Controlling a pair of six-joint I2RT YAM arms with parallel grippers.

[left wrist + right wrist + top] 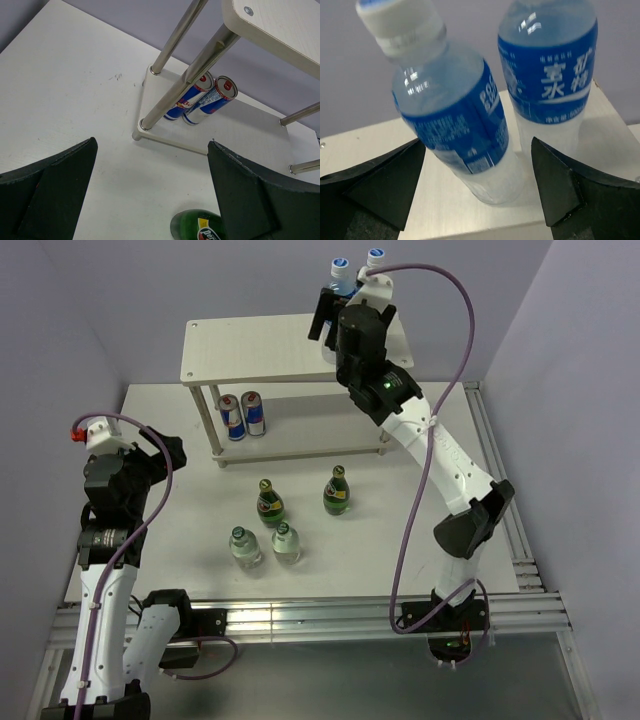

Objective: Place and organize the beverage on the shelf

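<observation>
The shelf (260, 350) stands at the back of the table. Two blue-labelled water bottles (340, 270) (375, 258) stand at the right of its top board. In the right wrist view the left bottle (455, 115) leans to the left and the right one (550, 75) is upright, both on the top board (445, 200). My right gripper (345, 300) (478, 150) is open, its fingers either side of the leaning bottle's base and apart from it. Two Red Bull cans (242, 415) (202, 97) stand on the lower board. My left gripper (172, 452) (152, 150) is open and empty above the table's left side.
Two green Perrier bottles (269, 502) (337, 491) and two clear bottles with green caps (243, 546) (287, 542) stand on the white table in front of the shelf. One green bottle (200, 227) shows below my left gripper. Grey walls close the back and sides.
</observation>
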